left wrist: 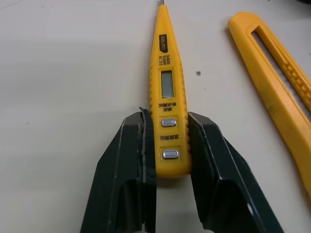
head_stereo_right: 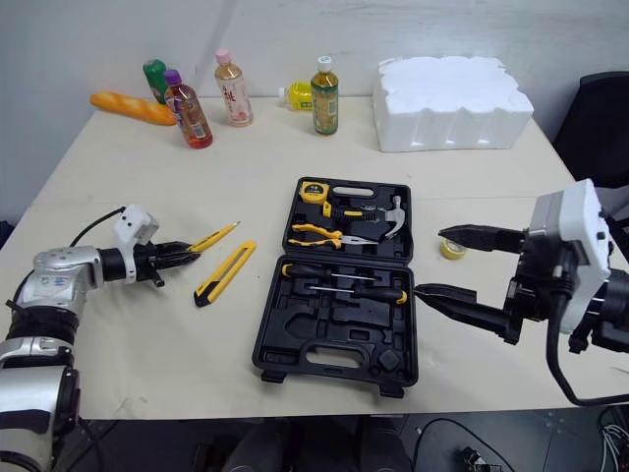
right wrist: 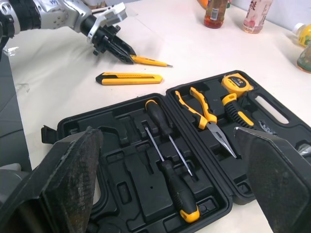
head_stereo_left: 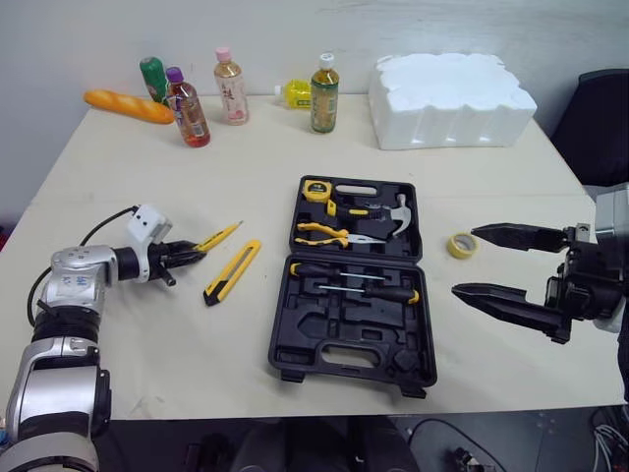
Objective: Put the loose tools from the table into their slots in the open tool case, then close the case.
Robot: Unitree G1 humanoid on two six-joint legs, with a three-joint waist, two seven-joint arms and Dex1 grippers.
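The left hand point(left wrist: 169, 121) clamps the butt of a slim yellow plastic tester pen point(left wrist: 166, 73) lying on the smooth tabletop point(head_stereo_left: 147, 177), a flat yellow utility knife point(head_stereo_left: 233, 270) just beside it, while the right hand point(head_stereo_left: 465, 261), splayed wide and empty, hovers beside the moulded black tool case point(head_stereo_left: 324, 341) holding pliers point(head_stereo_left: 329, 234), screwdrivers point(head_stereo_left: 359, 285) and a hammer point(head_stereo_left: 393, 216).

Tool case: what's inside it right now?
Inside the tool case sit a tape measure, pliers, a hammer and two screwdrivers; several slots are empty. The slot floors under those tools are covered.
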